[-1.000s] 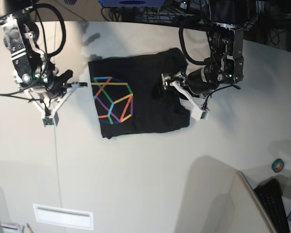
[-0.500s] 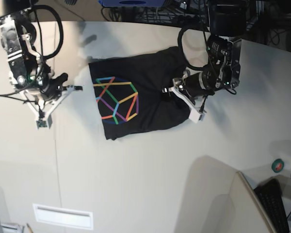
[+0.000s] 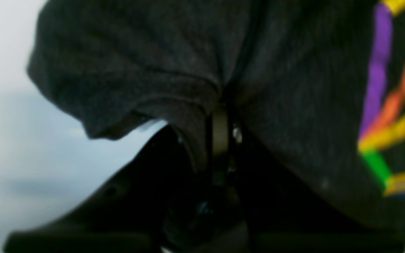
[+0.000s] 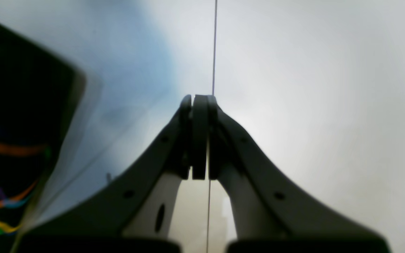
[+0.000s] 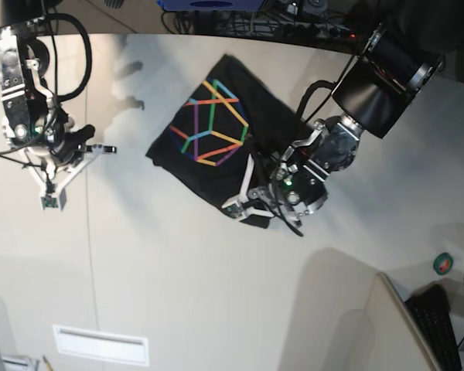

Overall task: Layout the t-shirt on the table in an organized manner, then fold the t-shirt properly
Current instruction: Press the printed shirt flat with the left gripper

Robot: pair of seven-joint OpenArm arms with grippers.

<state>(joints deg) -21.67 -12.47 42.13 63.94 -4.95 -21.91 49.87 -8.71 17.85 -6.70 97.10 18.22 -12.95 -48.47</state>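
A black soft cloth t-shirt with a rainbow line-polygon print lies folded and skewed toward the far middle of the off-white smooth surface, print side up, its near-right corner raised off the top. The left gripper, at the shirt's near-right edge, has its fingers pinching a fold of the dark cloth; the left wrist view shows fabric gathered tight around them. The right gripper hovers well apart to the left over bare tabletop, its fingers pressed together on nothing. The shirt appears to be already folded, and is now being turned. The next move likely calls for drawing the pinched edge outward and flat, with the right arm staying where it is.
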